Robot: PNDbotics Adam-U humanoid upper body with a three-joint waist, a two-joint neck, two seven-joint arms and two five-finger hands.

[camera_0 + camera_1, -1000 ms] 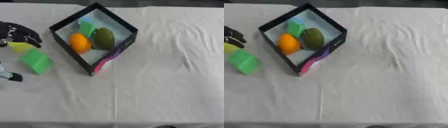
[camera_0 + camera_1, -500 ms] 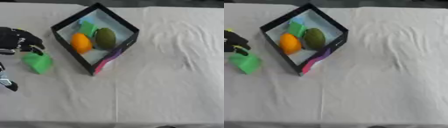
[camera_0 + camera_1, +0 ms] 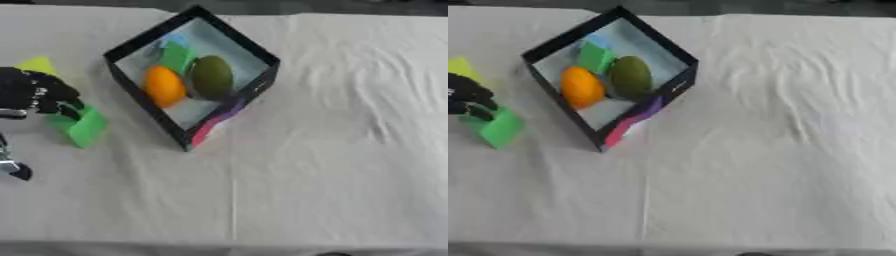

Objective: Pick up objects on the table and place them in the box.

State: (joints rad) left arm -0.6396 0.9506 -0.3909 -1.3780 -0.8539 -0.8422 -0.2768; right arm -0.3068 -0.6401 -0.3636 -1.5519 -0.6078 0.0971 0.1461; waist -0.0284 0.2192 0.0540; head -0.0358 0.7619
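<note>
Covering most of view: white-clothed table (image 3: 332, 150), mostly bare. Box (image 3: 259, 54) upper left already holds orange fruit (image 3: 164, 86), dark green fruit (image 3: 212, 76), green block (image 3: 178, 56) — task partly done. Left on cloth: green cube (image 3: 86, 127), yellow piece (image 3: 37, 64). Left hand (image 3: 35, 92) curls onto cube's top edge — grasp looks begun, cube not lifted. Right hand unseen.

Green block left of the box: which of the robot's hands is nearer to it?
Left. The left hand is at the green block, its curled fingers reaching down onto the block's upper end. The right hand shows in neither view.
</note>
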